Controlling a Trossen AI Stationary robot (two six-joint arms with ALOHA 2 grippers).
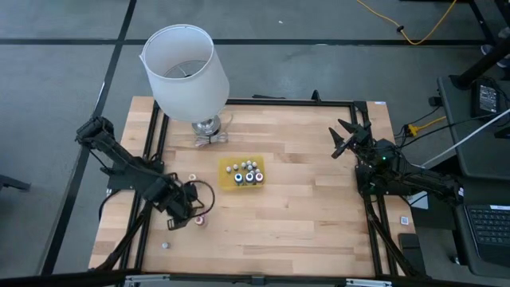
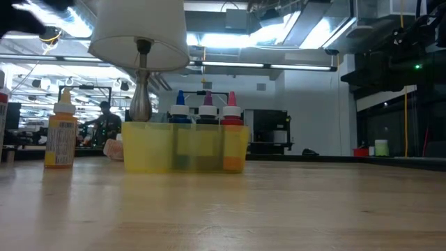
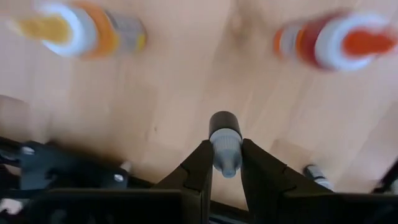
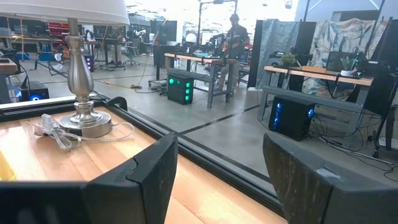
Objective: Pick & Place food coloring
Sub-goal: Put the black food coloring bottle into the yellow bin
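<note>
Left arm's got one of the little bottles

Left gripper (image 1: 190, 209) is pinched tight on a tiny grey-capped food coloring bottle (image 3: 224, 144) near the table's front-left, a couple of strays beside it. The flat yellow plastic tray (image 1: 226, 183) mid-table holds most of the rest. Right gripper (image 1: 344, 137) idles with fingers apart. Grip's only around the neck, so it could swing or slip out.

A yellow tray (image 2: 185, 148) sits on the wooden table (image 2: 279, 209), with blue-, purple- and red-capped bottles (image 2: 207, 111) standing upright inside it. Just behind the tray rises a lamp (image 2: 141, 42), its white shade above a metal stem. Well apart on the same table, one orange bottle (image 2: 61, 132) with a white top stands alone, upright.
</note>
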